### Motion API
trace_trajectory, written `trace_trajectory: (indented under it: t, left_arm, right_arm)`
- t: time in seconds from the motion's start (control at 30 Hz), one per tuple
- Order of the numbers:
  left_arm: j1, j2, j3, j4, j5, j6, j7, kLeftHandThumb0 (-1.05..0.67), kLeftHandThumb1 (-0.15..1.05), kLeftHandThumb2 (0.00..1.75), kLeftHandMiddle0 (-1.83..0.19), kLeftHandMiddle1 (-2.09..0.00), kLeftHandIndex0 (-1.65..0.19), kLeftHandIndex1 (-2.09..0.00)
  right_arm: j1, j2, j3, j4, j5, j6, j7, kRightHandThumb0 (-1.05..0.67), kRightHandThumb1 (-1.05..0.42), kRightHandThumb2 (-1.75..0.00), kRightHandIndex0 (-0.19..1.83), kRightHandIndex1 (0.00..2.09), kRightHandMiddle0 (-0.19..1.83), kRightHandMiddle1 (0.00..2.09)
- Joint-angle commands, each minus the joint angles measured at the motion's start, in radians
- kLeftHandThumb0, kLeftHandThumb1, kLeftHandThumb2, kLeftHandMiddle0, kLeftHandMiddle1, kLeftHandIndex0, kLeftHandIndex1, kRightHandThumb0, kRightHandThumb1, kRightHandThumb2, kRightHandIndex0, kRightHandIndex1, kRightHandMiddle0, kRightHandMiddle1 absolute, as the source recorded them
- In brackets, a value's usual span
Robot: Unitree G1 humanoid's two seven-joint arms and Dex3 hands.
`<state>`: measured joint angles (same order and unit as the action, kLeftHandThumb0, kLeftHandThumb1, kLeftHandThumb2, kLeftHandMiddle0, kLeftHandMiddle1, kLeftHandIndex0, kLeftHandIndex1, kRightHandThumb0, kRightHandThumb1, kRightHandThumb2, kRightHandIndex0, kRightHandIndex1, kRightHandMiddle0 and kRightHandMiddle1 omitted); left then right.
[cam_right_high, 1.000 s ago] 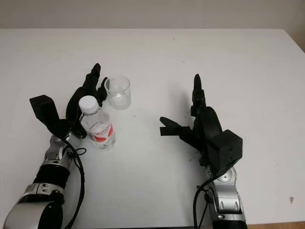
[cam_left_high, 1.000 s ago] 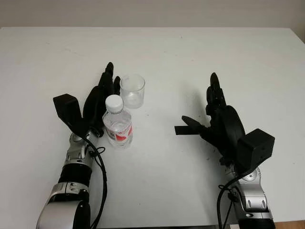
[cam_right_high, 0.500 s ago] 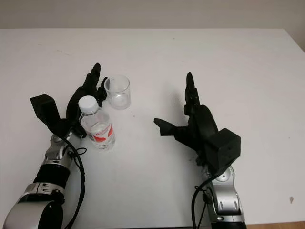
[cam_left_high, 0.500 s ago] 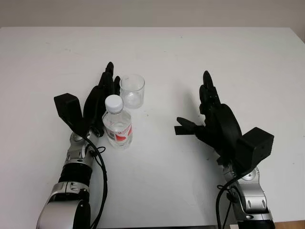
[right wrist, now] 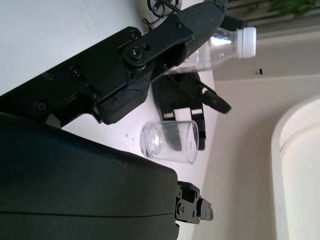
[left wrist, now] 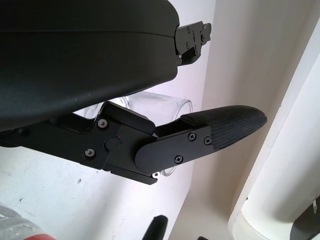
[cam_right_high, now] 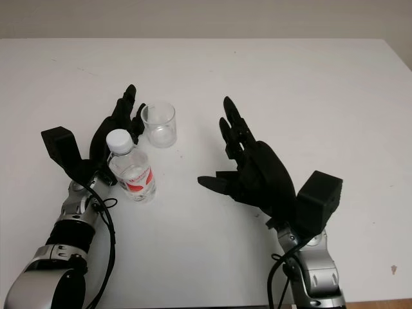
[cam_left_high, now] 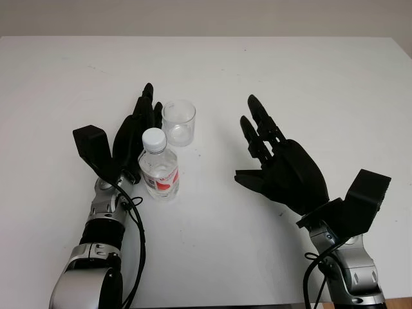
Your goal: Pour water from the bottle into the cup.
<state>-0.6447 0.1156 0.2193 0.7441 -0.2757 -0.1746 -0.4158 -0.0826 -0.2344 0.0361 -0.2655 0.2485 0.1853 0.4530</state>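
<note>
On table, white-capped red-label bottle (cam_left_high: 158, 164) beside clear cup (cam_left_high: 178, 122), left hand (cam_left_high: 132, 132) and right hand (cam_left_high: 283, 168) open.

white table (cam_left_high: 309, 77). capped bottle (cam_left_high: 158, 165) upright, just in front of clear cup (cam_left_high: 178, 122). left hand (cam_left_high: 132, 132) open just beside bottle. right hand (cam_left_high: 277, 164) open, well apart.

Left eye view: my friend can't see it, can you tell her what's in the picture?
A capped water bottle stands beside an empty clear cup on a white table. The open left hand is next to the bottle; the open right hand hovers off to the right.
</note>
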Motion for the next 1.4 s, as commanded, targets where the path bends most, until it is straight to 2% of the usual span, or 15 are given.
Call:
trace_trajectory:
  t: [0.0,0.4,0.77,1.0,1.1,1.13,1.23,1.37]
  left_arm:
    - [0.006,-0.003,0.002,0.019,-0.004,0.001,-0.002,-0.84,1.05,0.71,0.19,0.00,0.19,0.00]
    - [0.004,-0.006,-0.002,0.027,0.003,-0.015,0.002,-0.83,1.05,0.72,0.19,0.00,0.19,0.00]
    - [-0.024,-0.013,0.003,0.080,0.005,-0.023,0.018,-0.83,1.05,0.72,0.19,0.00,0.19,0.00]
    - [-0.043,-0.012,0.003,0.117,0.009,-0.038,0.023,-0.81,1.05,0.76,0.19,0.00,0.19,0.00]
    - [-0.049,-0.011,0.002,0.127,0.011,-0.043,0.024,-0.81,1.05,0.76,0.19,0.00,0.19,0.00]
    - [-0.051,-0.011,0.001,0.131,0.013,-0.045,0.026,-0.81,1.05,0.76,0.19,0.00,0.19,0.00]
    - [-0.055,-0.009,-0.001,0.141,0.017,-0.053,0.019,-0.82,1.05,0.77,0.19,0.00,0.19,0.00]
    - [-0.058,-0.010,0.001,0.146,0.018,-0.059,0.019,-0.83,1.05,0.76,0.19,0.00,0.19,0.00]
  right_arm:
    - [-0.019,-0.012,0.012,-0.033,0.004,0.017,0.009,-0.86,-0.75,-0.04,-0.05,0.08,-0.03,0.08]
    - [-0.098,0.021,0.079,0.058,-0.014,-0.015,0.044,-0.78,-0.74,-0.05,0.04,0.11,-0.02,0.09]
    - [-0.179,0.048,0.128,0.153,-0.034,-0.026,0.078,-0.84,-0.74,-0.05,0.09,0.13,0.02,0.10]
    - [-0.190,0.051,0.139,0.167,-0.024,-0.015,0.104,-0.82,-0.71,-0.05,0.25,0.24,0.13,0.18]
    - [-0.190,0.051,0.140,0.167,-0.026,-0.009,0.103,-0.82,-0.70,-0.05,0.14,0.79,-0.07,0.92]
    - [-0.189,0.051,0.140,0.166,-0.025,-0.007,0.102,-0.82,-0.69,-0.05,0.10,0.95,-0.09,1.10]
    - [-0.188,0.053,0.140,0.170,-0.025,-0.013,0.105,-0.83,-0.69,-0.05,0.09,1.09,-0.06,1.28]
    - [-0.192,0.056,0.144,0.187,-0.029,-0.034,0.112,-0.83,-0.70,-0.06,0.08,1.12,-0.07,1.32]
